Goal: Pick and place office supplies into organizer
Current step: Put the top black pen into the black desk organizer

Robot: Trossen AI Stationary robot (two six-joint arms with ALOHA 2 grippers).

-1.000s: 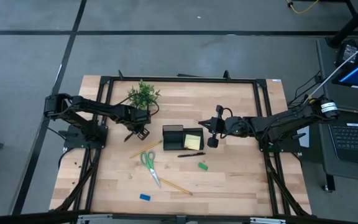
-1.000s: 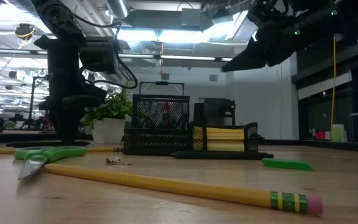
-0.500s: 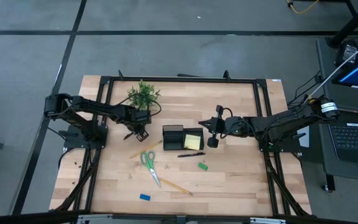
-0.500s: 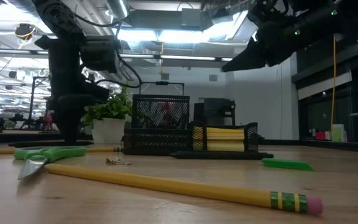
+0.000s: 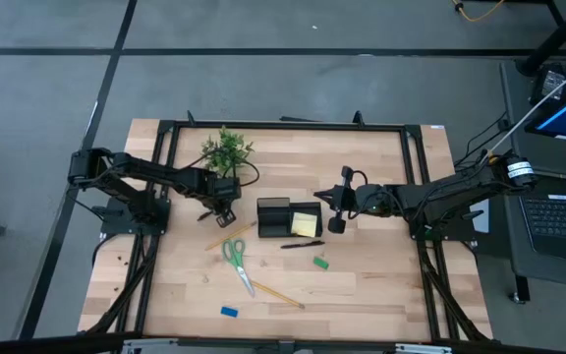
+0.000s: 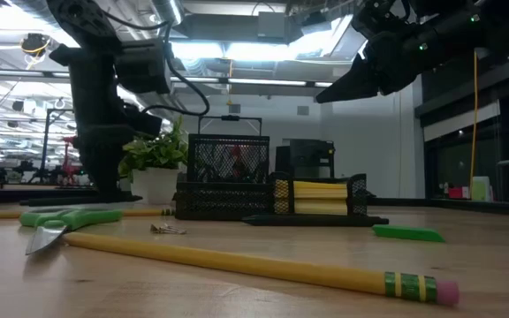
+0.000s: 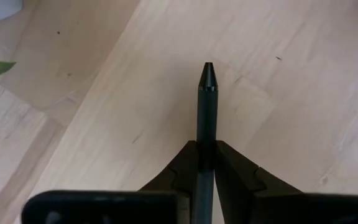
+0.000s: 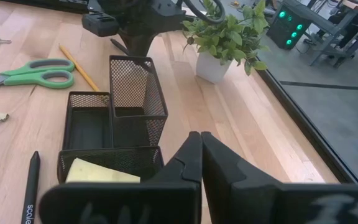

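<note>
Pens (image 5: 303, 244): two; pencils (image 5: 277, 293): two.

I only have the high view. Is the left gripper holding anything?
Observer: Yes. The left wrist view shows the left gripper shut on a black pen, tip pointing forward.
Operator: And the right one?
Observer: The right gripper is shut with nothing between its fingers.
Operator: Any small items I'm missing?
Observer: The low view shows a binder clip lying beside the scissors.
</note>
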